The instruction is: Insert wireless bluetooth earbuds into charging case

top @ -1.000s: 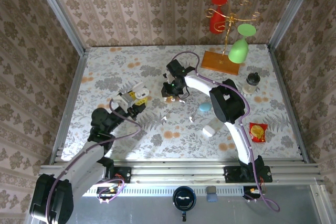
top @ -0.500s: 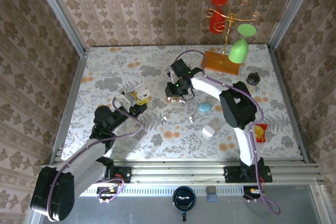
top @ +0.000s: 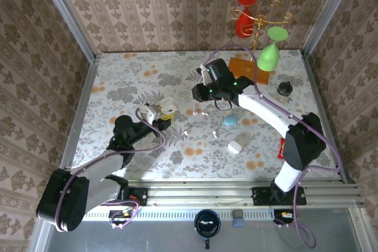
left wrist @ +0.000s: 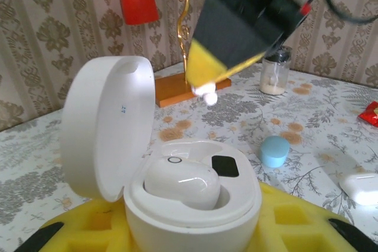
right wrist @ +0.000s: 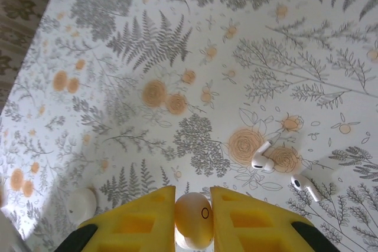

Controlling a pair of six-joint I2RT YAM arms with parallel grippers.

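The flowered table (top: 118,81) carries a wire stand (top: 255,33) at its far right, with a red and a green glass hung on it. The left gripper (top: 158,114) sits left of centre, its yellow pads drawn in narrow around an open white case (left wrist: 195,205). From overhead that case is a pale blob. The left wrist camera shows more: the lid stands upright on the left, and one rounded earbud (left wrist: 180,184) is seated in the near socket. The far socket shows a dark square.

The right gripper (right wrist: 192,198) hangs over the middle of the table, beyond the case, with its pads pinched on a second earbud (right wrist: 194,222). Its own camera shows that piece plainly — round, glossy, with a small ring mark. From the left wrist it is a white tip under a yellow pad.

A closed case (top: 235,146) lies right of centre, a blue cap (top: 230,120) is near it on the far side, and a small jar (top: 284,89) stands toward the right edge. In the right wrist view two stemmed earbuds (right wrist: 263,159) lie on the table, near each other but apart.
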